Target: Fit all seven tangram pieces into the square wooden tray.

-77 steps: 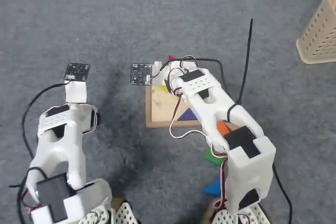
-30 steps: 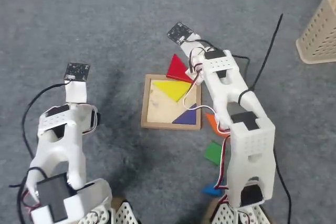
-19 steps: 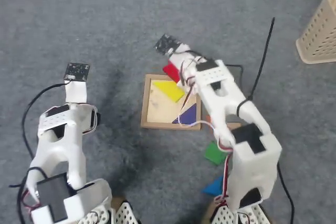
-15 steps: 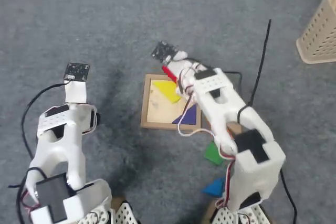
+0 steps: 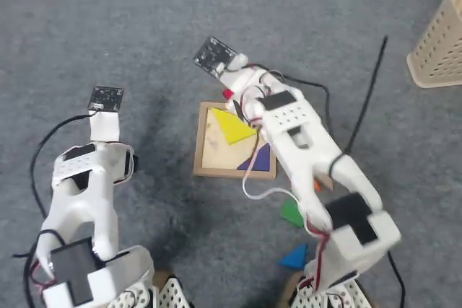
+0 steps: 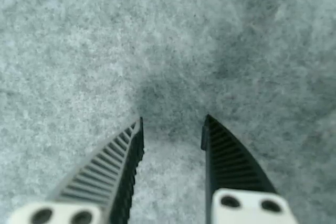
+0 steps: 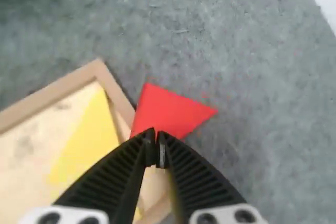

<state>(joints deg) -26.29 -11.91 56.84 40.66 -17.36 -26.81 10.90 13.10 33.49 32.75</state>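
Up close, the right gripper (image 7: 155,139) had its 2 jaws pinched together on one corner of the red triangle (image 7: 170,113). That piece lay mostly outside the square wooden tray (image 7: 111,88), its held corner just over the rim. Whether it rested on the rim or hung slightly above it was hard to judge. Just inside the same rim lay the yellow triangle (image 7: 86,148), flat on the tray floor.

From the high view, the red triangle (image 5: 228,94) sat at the far edge of the tray (image 5: 198,142), with the yellow triangle (image 5: 231,126) in the far half and a purple triangle (image 5: 261,158) in the near corner under the right arm. A green piece (image 5: 291,213) and a blue triangle (image 5: 294,256) lay on the grey carpet (image 5: 144,41) nearer the arm's base, outside the tray.

The left gripper (image 6: 172,124) hung over bare carpet with its jaws spread and nothing between them, well apart from the tray. A slotted beige basket (image 5: 439,41) stood at the table's far right.
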